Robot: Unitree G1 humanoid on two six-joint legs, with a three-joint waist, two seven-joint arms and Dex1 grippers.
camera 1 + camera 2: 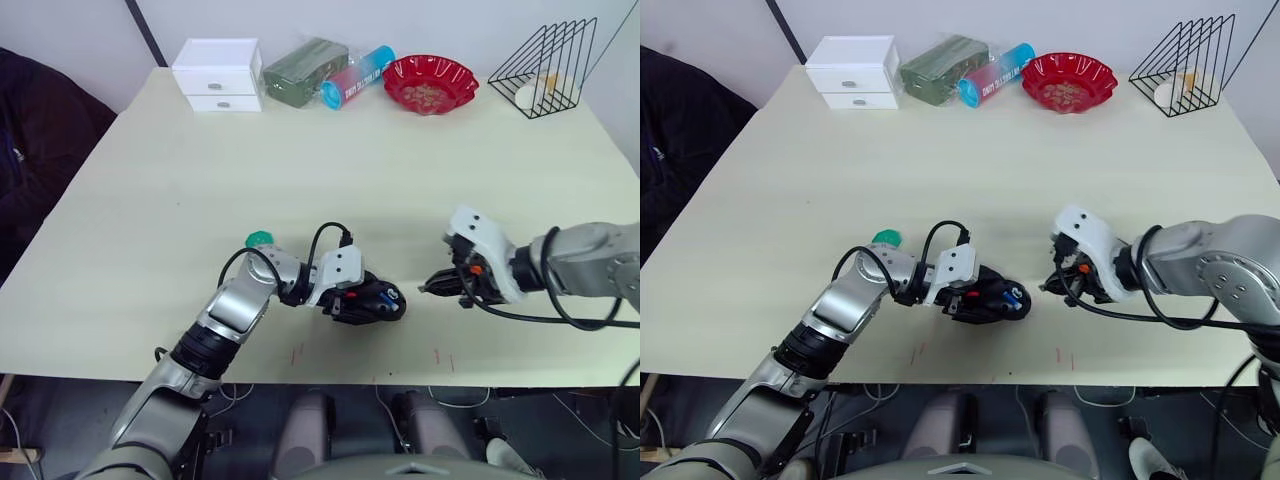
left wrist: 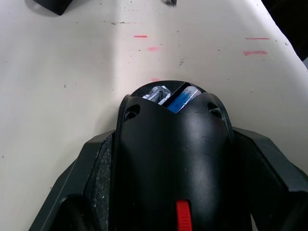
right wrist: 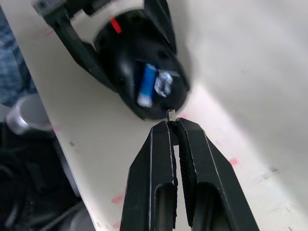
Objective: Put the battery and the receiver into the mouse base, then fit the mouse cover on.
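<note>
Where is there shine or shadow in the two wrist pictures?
Left wrist view: soft shine on the top of the mouse base. Right wrist view: the table is bright beyond the base and dimmer near the right pincer.

Both arms were silver-grey metal with black joint bands. Each wrist carried a white angular housing, from which looped black cables ran back along the forearm. The left gripper (image 1: pixel 385 303) and the right gripper (image 1: pixel 428 287) had matte black fingers; orange-red marks showed on the right wrist's housing.
</note>
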